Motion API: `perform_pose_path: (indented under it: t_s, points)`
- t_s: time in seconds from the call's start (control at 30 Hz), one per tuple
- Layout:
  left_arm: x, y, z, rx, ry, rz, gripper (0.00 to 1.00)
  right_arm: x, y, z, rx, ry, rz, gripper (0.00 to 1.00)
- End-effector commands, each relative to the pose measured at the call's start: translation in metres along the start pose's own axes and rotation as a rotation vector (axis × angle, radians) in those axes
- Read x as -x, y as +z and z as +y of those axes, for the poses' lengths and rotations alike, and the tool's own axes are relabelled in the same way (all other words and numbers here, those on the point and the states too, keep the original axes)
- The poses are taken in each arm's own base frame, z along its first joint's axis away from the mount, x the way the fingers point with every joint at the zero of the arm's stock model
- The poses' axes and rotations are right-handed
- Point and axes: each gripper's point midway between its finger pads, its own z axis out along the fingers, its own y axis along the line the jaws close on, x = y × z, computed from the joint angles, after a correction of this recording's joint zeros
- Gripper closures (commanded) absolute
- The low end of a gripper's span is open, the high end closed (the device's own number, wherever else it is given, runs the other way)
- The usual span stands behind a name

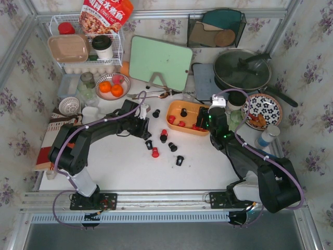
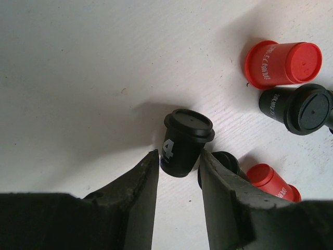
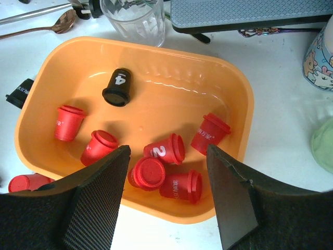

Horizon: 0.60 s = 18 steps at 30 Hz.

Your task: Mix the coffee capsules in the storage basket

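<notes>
The orange storage basket [image 1: 177,121] lies right of centre and holds one black capsule [image 3: 117,87] and several red capsules [image 3: 165,149]. My right gripper [image 3: 167,151] hangs open and empty over the basket's near edge [image 3: 171,211]; it also shows in the top view [image 1: 210,123]. Several red and black capsules lie loose on the table [image 1: 154,152]. My left gripper [image 2: 179,156] is low over them, and it also shows in the top view [image 1: 145,126]. Its jaws are open on either side of the narrow end of a black capsule marked 4 [image 2: 184,140]. A thin gap shows on the left side.
A red capsule [image 2: 283,63] and a black one [image 2: 299,108] lie just right of the left gripper. A glass [image 3: 134,18] and spoon [image 3: 62,21] stand behind the basket. A green cutting board [image 1: 160,61], frying pan [image 1: 242,70], bowl of fruit and patterned plate [image 1: 261,110] line the back.
</notes>
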Motion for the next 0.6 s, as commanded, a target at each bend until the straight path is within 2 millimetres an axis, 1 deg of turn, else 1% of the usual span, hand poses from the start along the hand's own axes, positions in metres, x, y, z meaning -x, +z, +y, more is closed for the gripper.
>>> perform_pose_path:
  t_s: [0.0,0.17,0.4,0.57]
  points:
    - [0.0,0.0,-0.002,-0.007,-0.016,0.01,0.58,0.006,0.002,0.003,0.01,0.013,-0.024,0.32]
    - [-0.001,0.002,-0.002,-0.006,-0.012,0.012,0.54,0.005,0.002,0.004,0.012,0.014,-0.022,0.32]
    - [-0.001,0.01,-0.001,0.027,0.002,0.034,0.55,-0.002,0.003,0.003,0.014,0.015,-0.007,0.32]
    - [0.002,0.014,0.002,0.062,0.006,0.042,0.58,-0.001,0.003,0.004,0.017,0.017,-0.009,0.32]
